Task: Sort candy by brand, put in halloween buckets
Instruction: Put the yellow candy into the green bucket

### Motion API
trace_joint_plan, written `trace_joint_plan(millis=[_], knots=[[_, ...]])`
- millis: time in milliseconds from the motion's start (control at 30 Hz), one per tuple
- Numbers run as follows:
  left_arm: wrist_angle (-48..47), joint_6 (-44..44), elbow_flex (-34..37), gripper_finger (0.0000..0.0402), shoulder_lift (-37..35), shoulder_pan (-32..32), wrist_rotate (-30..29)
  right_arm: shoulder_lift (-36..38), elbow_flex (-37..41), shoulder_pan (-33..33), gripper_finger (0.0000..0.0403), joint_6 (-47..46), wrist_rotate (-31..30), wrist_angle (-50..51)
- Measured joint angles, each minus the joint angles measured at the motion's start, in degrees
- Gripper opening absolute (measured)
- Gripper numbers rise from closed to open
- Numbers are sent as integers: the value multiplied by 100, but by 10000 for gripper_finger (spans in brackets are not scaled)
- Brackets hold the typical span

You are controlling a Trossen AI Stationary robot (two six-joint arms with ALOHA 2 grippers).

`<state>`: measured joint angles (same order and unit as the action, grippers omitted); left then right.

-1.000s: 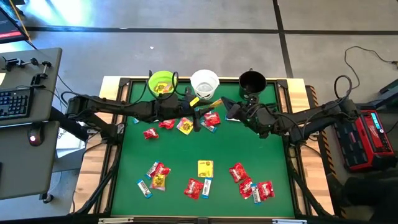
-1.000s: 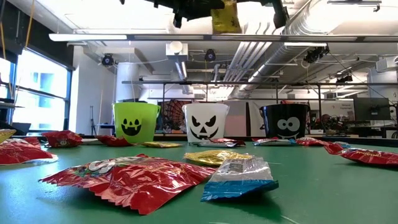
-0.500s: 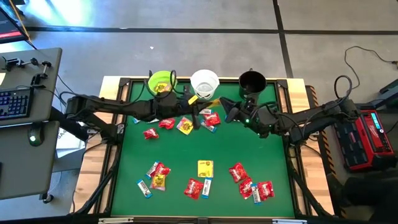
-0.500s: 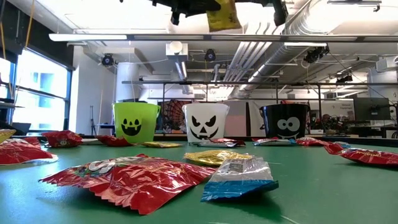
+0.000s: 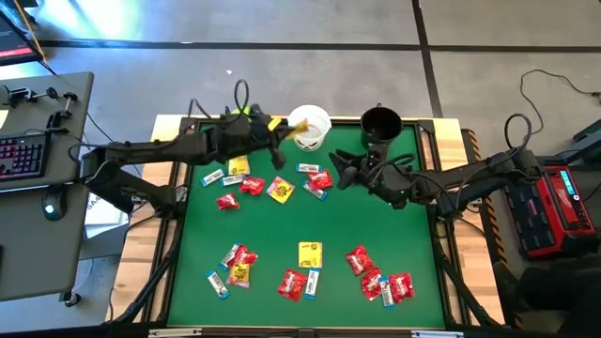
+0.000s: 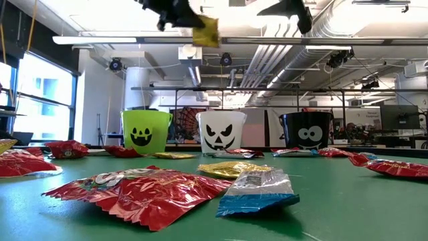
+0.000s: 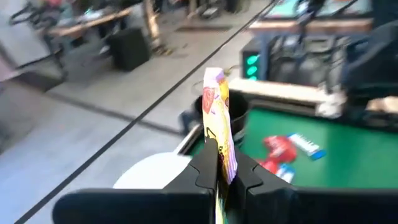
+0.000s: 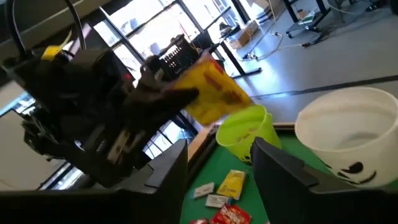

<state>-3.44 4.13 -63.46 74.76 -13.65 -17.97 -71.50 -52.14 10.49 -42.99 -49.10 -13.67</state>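
My left gripper (image 5: 280, 131) is shut on a yellow candy packet (image 5: 300, 130) and holds it high beside the white bucket (image 5: 312, 117). The left arm covers most of the lime green bucket (image 5: 246, 115). The black bucket (image 5: 380, 122) stands at the far right. In front of the black bucket my right gripper (image 5: 342, 173) hangs open with nothing in it. Its wrist view shows the packet (image 8: 214, 93) in the other arm's fingers. Red, yellow and blue-and-white candy (image 5: 310, 253) lies flat on the green table. My left gripper pinches the yellow packet by one end (image 7: 221, 155) between its two fingers (image 7: 205, 168). The fingers come nearly level from the table's left. The packet sticks out past the fingertips, edge-on to the wrist camera, lifted clear and high above the table (image 6: 206, 30).
Loose candy lies in a band near the buckets (image 5: 282, 188) and in a second group near the front edge (image 5: 376, 282). The table's raised frame (image 5: 441, 235) runs along its sides. A keyboard desk (image 5: 28, 150) stands left of the table.
The yellow packet sat between both grippers over the table's middle. Now my left gripper alone has it, and has swung up and toward the table's far left, to beside the white bucket. My right gripper has opened, let go and stayed in place.
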Motion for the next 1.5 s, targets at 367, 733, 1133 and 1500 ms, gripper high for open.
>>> trace_joint_plan(millis=[367, 733, 1133, 1500], knots=[[-2706, -673, -159, 0, -445, -1582, 119, 0, 0, -1, 165, -52, 130, 167], [-4209, -18, -898, 0, 291, -2924, 1079, 0, 0, -133, 136, -121, 483, 206], [-5062, 711, -1697, 0, 1078, -3324, 1635, 0, 0, -152, 104, -199, 634, 531], [-5085, 858, -1716, 0, 1193, -3576, 2210, 0, 0, -152, 32, -198, 776, 773]])
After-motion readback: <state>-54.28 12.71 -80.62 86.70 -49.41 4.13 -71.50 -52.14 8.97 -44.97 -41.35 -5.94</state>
